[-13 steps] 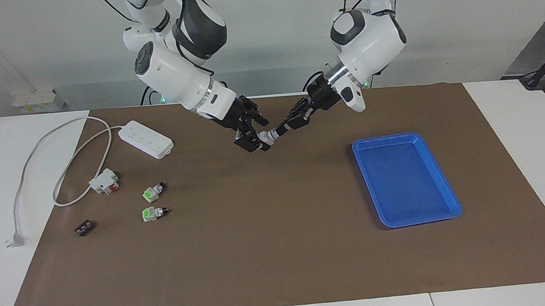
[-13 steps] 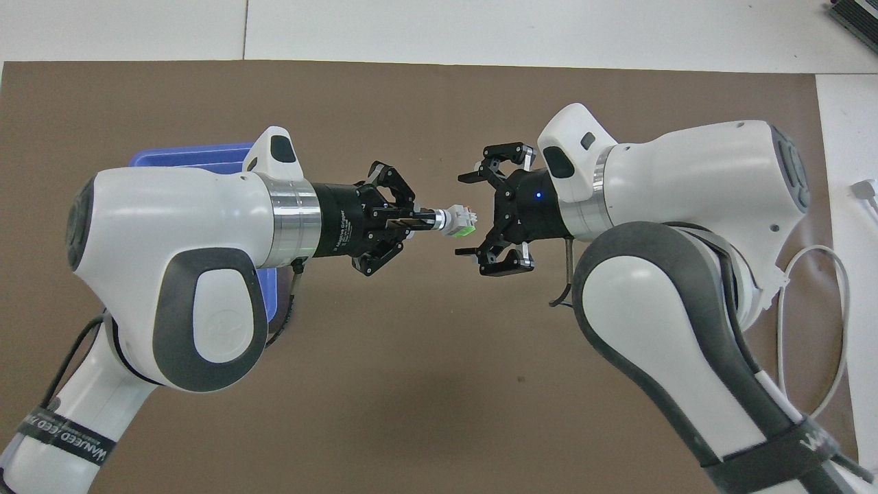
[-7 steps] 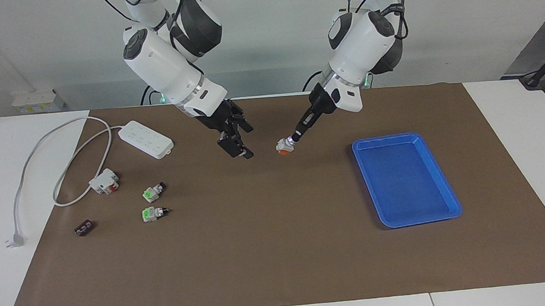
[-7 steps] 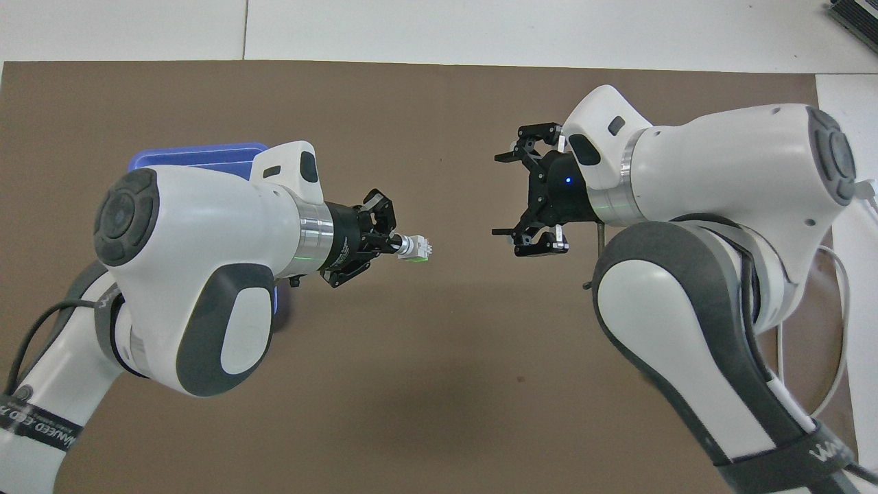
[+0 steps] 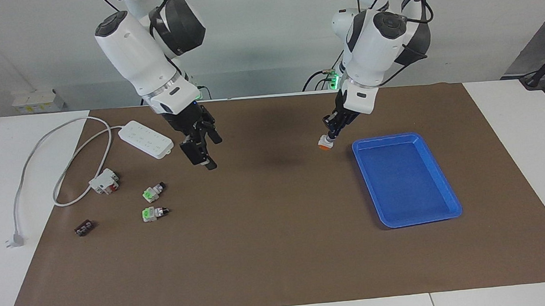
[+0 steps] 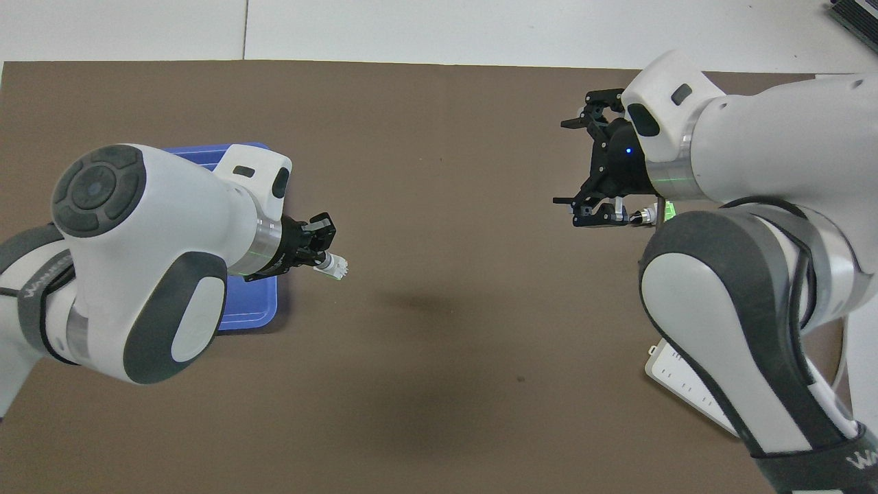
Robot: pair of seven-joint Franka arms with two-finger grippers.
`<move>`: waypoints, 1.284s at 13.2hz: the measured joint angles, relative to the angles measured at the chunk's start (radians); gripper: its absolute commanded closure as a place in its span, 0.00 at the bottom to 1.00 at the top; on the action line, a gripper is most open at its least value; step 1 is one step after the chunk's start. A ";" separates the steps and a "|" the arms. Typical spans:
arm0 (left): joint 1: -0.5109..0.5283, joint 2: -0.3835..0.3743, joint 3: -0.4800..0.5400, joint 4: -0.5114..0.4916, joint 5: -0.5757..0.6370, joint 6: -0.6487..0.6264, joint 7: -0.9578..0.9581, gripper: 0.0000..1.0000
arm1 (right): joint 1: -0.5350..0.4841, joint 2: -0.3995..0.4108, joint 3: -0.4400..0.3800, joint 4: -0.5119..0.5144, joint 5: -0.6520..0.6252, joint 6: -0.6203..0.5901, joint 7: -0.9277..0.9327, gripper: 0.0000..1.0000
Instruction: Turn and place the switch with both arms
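The switch [image 5: 324, 143] has a white body and an orange end that points down at the mat. My left gripper [image 5: 330, 134] is shut on its silver-and-black knob and holds it in the air over the brown mat, just beside the blue tray [image 5: 449, 197]. In the overhead view the switch [image 6: 335, 267] sticks out of the left gripper [image 6: 317, 252] next to the tray [image 6: 180, 154]. My right gripper [image 5: 201, 153] hangs open with nothing in it over the mat beside the power strip [image 5: 146, 139], its fingers spread wide in the overhead view [image 6: 566, 163].
Two green-ended switches [image 5: 153, 192] [image 5: 154, 212], a white-and-red block [image 5: 104, 180] and a small black part [image 5: 84, 228] lie toward the right arm's end. The strip's cable [image 5: 37, 145] loops onto the white table [image 5: 3, 287].
The two grippers have drawn apart. The left one carried the switch over toward the tray and tipped its orange end down. The open right one swung back toward the power strip.
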State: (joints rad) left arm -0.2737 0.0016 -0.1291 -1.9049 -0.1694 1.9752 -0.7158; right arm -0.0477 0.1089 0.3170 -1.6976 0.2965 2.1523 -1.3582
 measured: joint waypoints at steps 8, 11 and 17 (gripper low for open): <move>0.222 -0.025 0.006 -0.120 0.027 0.055 0.537 1.00 | -0.017 -0.006 0.001 0.012 -0.133 0.054 0.144 0.00; 0.295 -0.054 0.007 -0.231 0.028 0.125 0.658 1.00 | -0.022 -0.028 -0.023 0.012 -0.147 0.053 0.295 0.00; 0.317 -0.074 0.002 -0.194 0.145 0.092 0.689 0.01 | -0.004 -0.055 -0.197 0.013 -0.150 0.020 0.624 0.00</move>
State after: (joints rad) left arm 0.0432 -0.0721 -0.1269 -2.0994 -0.0248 2.0675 -0.0265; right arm -0.0518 0.0539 0.1198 -1.6848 0.1469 2.1719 -0.7338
